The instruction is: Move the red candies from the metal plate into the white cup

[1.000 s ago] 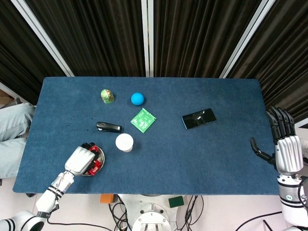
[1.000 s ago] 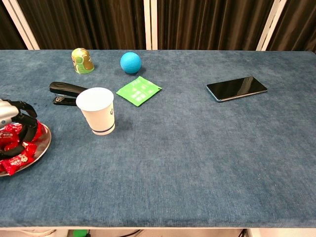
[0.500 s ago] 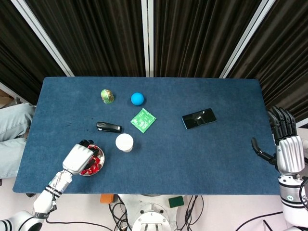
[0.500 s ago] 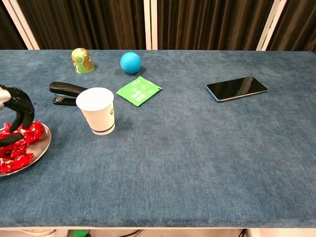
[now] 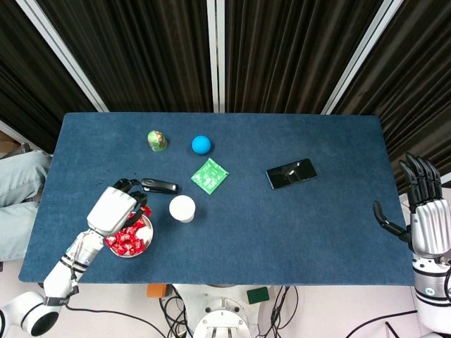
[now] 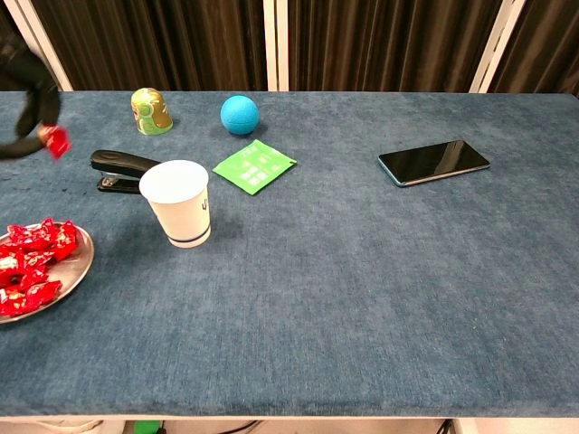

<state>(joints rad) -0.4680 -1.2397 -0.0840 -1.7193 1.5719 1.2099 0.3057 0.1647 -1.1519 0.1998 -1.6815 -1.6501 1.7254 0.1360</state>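
A heap of red candies (image 6: 27, 262) lies on the metal plate (image 6: 77, 265) at the near left corner of the blue table (image 5: 282, 225), with the white cup (image 6: 178, 202) standing upright just to the plate's right. The chest view shows one red candy (image 6: 57, 140) pinched between the dark fingertips (image 6: 41, 99) of the left hand (image 5: 113, 209), lifted above the table and off the plate; the head view shows this candy at the fingertips of that hand, which hangs over the plate's far edge. Only the head view shows the right hand (image 5: 425, 215), off the table's right edge, fingers spread and holding nothing. Behind the cup lies a black stapler (image 6: 122, 169); further back are a green packet (image 6: 254, 165), a blue ball (image 6: 240, 114) and a small green-and-yellow figure (image 6: 151, 110). A phone (image 6: 433, 161) lies well apart to the right.
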